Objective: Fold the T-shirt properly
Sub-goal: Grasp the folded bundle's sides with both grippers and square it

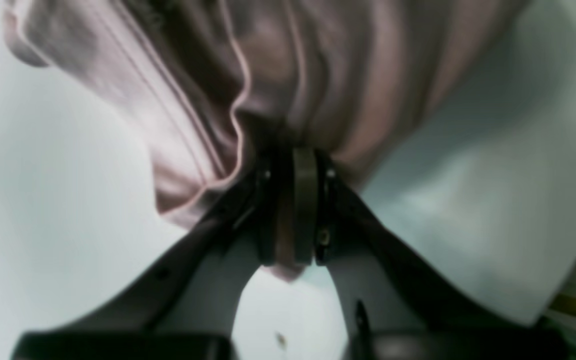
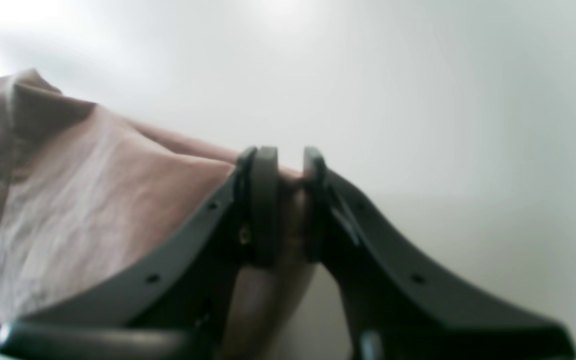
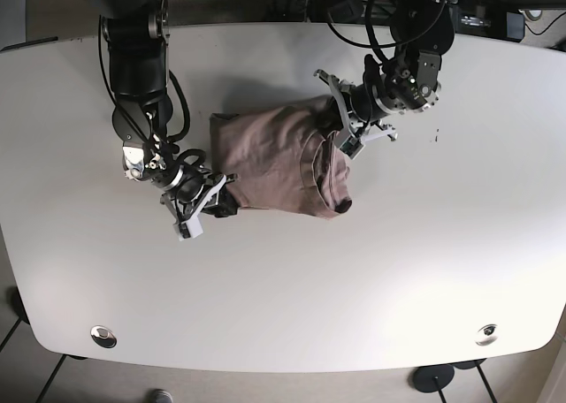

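One pink T-shirt (image 3: 274, 160), bunched, lies mid-table (image 3: 292, 279) between two arms. Left gripper (image 1: 295, 205) is clamped tight on a gathered fold at the shirt's right edge; right gripper (image 2: 284, 200) pinches cloth at its left near corner. Likely holding opposite ends to spread or carry the fabric into a fold.

You are looking at a lab or robotics workspace. A broad white table (image 3: 371, 279) with rounded corners fills the base view, two black robot arms mounted at its far edge. Bundled black cables (image 3: 371, 5) and equipment crowd the top of the frame. Along the bottom, black base feet (image 3: 433, 378) stand on a tiled floor (image 3: 26, 368).
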